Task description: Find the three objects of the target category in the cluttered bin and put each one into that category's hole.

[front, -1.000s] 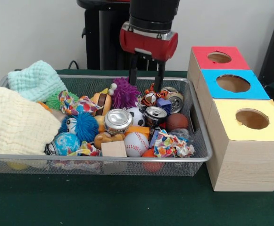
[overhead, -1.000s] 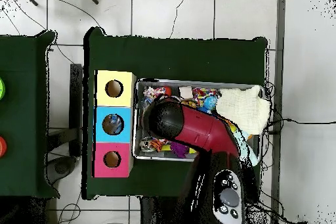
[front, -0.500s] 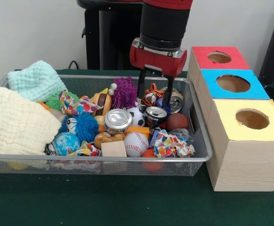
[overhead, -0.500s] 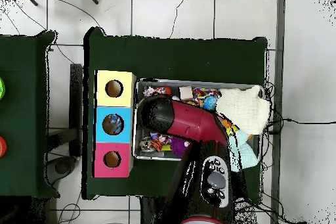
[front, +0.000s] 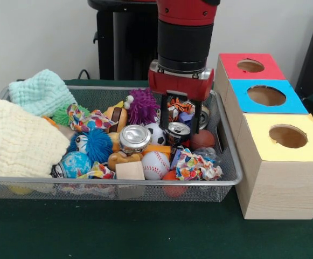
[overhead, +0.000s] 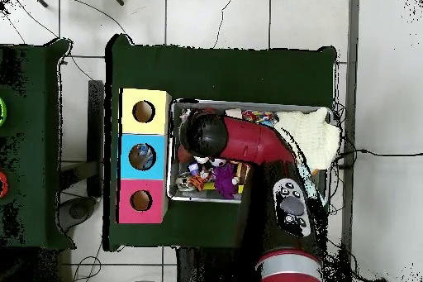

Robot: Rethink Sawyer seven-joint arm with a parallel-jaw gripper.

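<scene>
Two fingers of your end effector [front: 179, 115] stand wide open astride a can [front: 178, 131], center-right of the bin [front: 227, 162]; second can [front: 134, 138] w/ silver top sits just left, center frame.

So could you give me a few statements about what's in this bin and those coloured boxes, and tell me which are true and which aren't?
1. The gripper hangs over the soda can in the wire bin. True.
2. The three boxes are all yellow. False: the tops are red, blue and yellow.
3. A baseball lies near the bin's front edge. True.
4. The fuzzy purple ball is inside the blue box. False: it lies in the bin.
5. The cream cloth covers the cans. False: it lies at the other end.
</scene>
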